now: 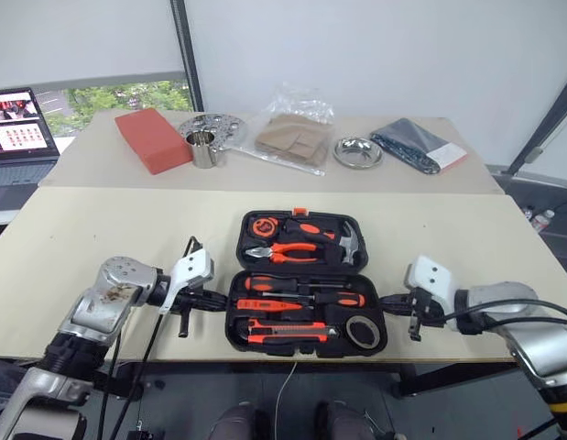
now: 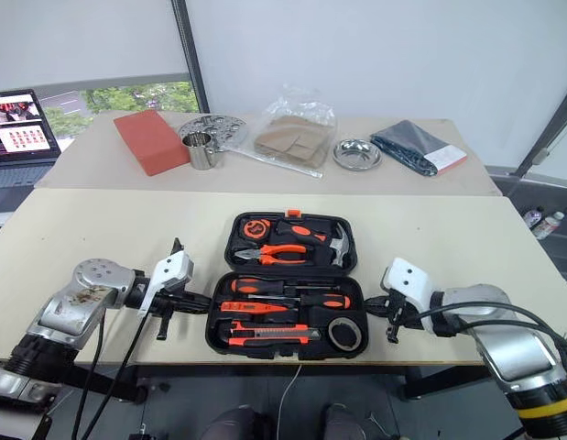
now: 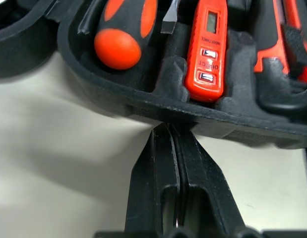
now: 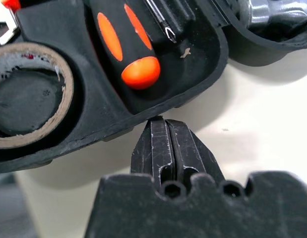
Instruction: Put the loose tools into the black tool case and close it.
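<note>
With both my left hand (image 1: 210, 299) and right hand (image 1: 390, 302) pinched shut, empty, against the black tool case (image 1: 306, 275), 1 uneven push could skid it off the counter (image 1: 109, 238).

Both head cams look down and forward over the tabletop (image 1: 100, 238) from a fair way up, while each wrist cam sits super close at opposite side walls of the same open tool case (image 1: 306, 284).

two screwdrivers (image 1: 306, 291), one tape roll (image 1: 361, 331), one case (image 1: 306, 341)
</note>
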Robot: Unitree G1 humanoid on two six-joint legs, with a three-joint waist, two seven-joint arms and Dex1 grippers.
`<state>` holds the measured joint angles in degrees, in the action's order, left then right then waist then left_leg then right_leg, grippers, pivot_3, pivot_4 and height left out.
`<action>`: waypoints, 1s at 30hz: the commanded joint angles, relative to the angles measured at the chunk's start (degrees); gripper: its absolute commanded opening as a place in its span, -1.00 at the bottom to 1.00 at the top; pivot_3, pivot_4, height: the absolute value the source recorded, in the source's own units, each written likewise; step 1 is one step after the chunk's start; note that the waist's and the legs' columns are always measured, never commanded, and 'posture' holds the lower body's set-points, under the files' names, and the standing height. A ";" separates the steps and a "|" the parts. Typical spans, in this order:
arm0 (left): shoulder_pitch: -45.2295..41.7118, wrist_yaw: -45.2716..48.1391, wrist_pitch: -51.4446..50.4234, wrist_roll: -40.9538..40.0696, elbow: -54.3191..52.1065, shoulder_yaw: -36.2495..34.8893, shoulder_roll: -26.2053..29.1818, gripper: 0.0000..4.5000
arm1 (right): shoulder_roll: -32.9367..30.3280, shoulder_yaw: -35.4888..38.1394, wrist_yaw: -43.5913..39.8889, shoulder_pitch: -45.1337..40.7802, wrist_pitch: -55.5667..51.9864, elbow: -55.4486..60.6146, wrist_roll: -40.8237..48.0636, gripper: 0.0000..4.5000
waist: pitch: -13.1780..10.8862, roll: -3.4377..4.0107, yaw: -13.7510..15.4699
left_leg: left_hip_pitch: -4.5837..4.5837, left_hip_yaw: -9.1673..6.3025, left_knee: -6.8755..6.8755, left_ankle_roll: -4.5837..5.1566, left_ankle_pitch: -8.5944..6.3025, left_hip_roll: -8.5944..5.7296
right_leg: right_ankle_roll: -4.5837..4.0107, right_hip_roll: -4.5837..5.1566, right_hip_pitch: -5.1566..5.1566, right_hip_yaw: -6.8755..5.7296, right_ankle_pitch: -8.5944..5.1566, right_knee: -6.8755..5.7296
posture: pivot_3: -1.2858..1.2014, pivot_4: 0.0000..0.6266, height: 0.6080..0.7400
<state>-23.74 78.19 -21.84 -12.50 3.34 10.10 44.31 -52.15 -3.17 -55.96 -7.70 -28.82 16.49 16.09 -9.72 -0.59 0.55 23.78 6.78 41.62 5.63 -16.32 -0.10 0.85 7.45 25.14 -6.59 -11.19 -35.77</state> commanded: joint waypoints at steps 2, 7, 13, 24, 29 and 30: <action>0.84 -2.10 0.31 0.49 0.44 -1.62 1.57 -0.99 | -0.69 5.00 2.79 2.75 -1.51 2.44 0.17 -0.87 | -0.01 0.02 0.22 | 0.00 -0.01 0.00 -0.12 -0.07 0.00 | 0.00 0.04 0.01 0.02 0.00 0.00 | 0.03 -0.52 0.91; -2.60 -4.39 -5.98 -1.56 8.43 -5.98 4.12 -0.31 | -1.48 15.15 3.30 2.68 -12.23 2.40 8.31 -0.20 | -0.01 0.02 0.13 | -0.06 -0.03 0.01 -0.29 -0.11 0.03 | -0.10 0.10 -0.01 0.03 0.07 -0.05 | 0.03 -0.52 0.91; -17.82 -11.03 -26.30 -8.60 17.37 -10.65 -2.39 0.63 | 4.21 16.59 8.95 -11.68 -25.97 -3.68 16.20 0.68 | -0.04 -0.04 0.21 | -0.16 -0.12 0.01 -0.55 0.11 0.20 | 0.02 -0.03 -0.06 -0.07 0.05 -0.11 | 0.03 -0.52 0.91; -31.69 -22.55 -34.04 -5.97 33.78 -9.39 -14.65 0.76 | 17.96 5.72 21.73 -34.93 -28.67 -29.13 6.72 0.77 | -0.01 -0.14 -0.56 | 0.10 0.04 -0.36 -0.08 0.36 -0.13 | -0.13 -0.24 0.14 -0.12 0.27 -0.26 | 0.03 -0.52 0.91; -30.08 -21.27 -33.61 -5.41 33.65 -8.00 -14.70 0.02 | 19.50 3.50 21.99 -35.52 -29.02 -30.72 4.92 0.07 | -0.01 -0.12 -0.86 | 0.05 0.05 -0.77 -0.15 0.38 -0.17 | -0.06 -0.25 0.11 -0.35 0.21 0.00 | 0.03 -0.52 0.91; -29.61 -21.01 -33.95 -5.51 32.97 -7.79 -14.58 -0.14 | 19.73 3.39 22.16 -35.38 -29.25 -30.25 4.85 -0.08 | -0.01 -0.12 -0.95 | 0.04 0.04 -0.77 -0.17 0.38 -0.16 | -0.05 -0.26 0.08 -0.35 0.21 0.01 | 0.03 -0.52 0.91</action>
<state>-54.09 56.46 -55.51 -18.04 37.89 1.43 29.37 -32.41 0.56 -34.29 -43.35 -57.89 -14.72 21.74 -9.72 -0.71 -0.40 23.77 6.82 40.86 5.45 -15.95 -0.27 0.81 7.20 25.16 -6.94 -10.99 -35.75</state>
